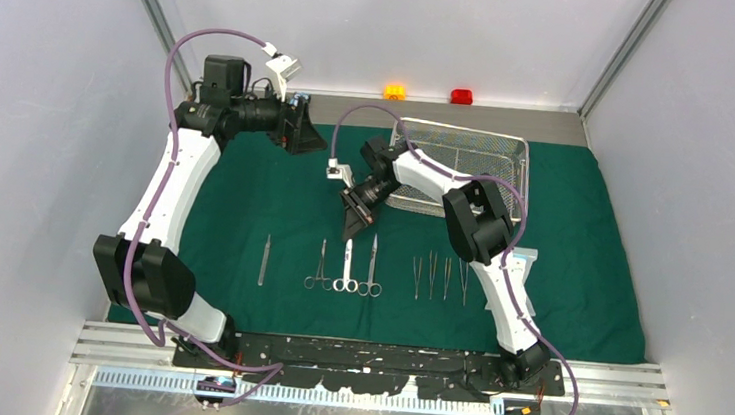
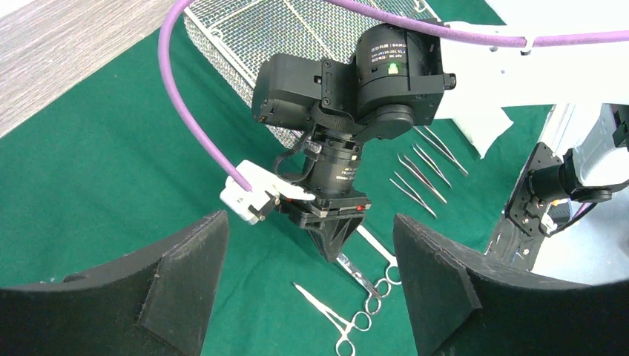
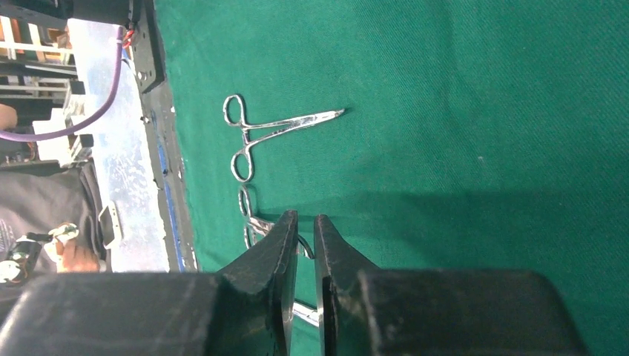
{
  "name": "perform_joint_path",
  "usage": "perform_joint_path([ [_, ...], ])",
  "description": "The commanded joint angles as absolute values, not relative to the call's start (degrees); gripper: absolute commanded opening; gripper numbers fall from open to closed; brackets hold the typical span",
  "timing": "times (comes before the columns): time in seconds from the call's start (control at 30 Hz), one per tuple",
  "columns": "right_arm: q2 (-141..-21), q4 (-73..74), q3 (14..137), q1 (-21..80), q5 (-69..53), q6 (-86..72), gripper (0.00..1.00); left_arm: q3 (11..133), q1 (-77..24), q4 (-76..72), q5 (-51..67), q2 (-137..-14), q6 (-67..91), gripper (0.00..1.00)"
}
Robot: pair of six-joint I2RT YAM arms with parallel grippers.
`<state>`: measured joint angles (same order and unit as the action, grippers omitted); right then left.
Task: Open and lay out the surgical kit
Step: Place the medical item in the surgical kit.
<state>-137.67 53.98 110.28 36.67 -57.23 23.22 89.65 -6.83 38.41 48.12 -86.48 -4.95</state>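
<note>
You'll find the tray (image 1: 468, 156) at the far side of the cloth (image 1: 244, 197); nearer, a row lies on it, forceps (image 1: 319, 267) and scissors (image 1: 347, 271) left of the tweezers (image 1: 432, 275).

pale grey walls (image 1: 33, 88) enclose a wood-topped table (image 1: 561, 129).

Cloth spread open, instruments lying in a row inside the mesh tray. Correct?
Not quite. The top view shows the instruments lying in a row on the cloth, nearer the arms than the tray. The cloth is spread open.
</note>
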Motion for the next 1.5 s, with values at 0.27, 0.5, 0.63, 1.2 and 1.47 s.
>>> perform_joint_path([
  [0.27,-138.07,53.14,110.21,36.79,-55.81,24.84,0.26,89.69,-6.69,36.25,50.27,-86.14,-4.92,0.84],
  [0.5,-137.90,53.09,110.40,36.74,-54.64,24.78,0.27,89.82,-6.68,36.24,50.54,-86.42,-4.74,0.84],
  [0.63,-137.76,53.10,110.48,36.81,-54.02,24.70,0.29,89.74,-6.68,36.17,50.68,-86.43,-4.74,0.85],
  [1.2,-137.64,53.15,112.03,36.78,-50.72,24.13,0.36,89.30,-6.68,35.51,50.71,-86.13,-4.57,0.85],
  [1.47,-137.63,53.20,113.30,36.79,-50.33,23.28,0.37,88.78,-6.68,35.16,50.71,-85.82,-4.53,0.85],
])
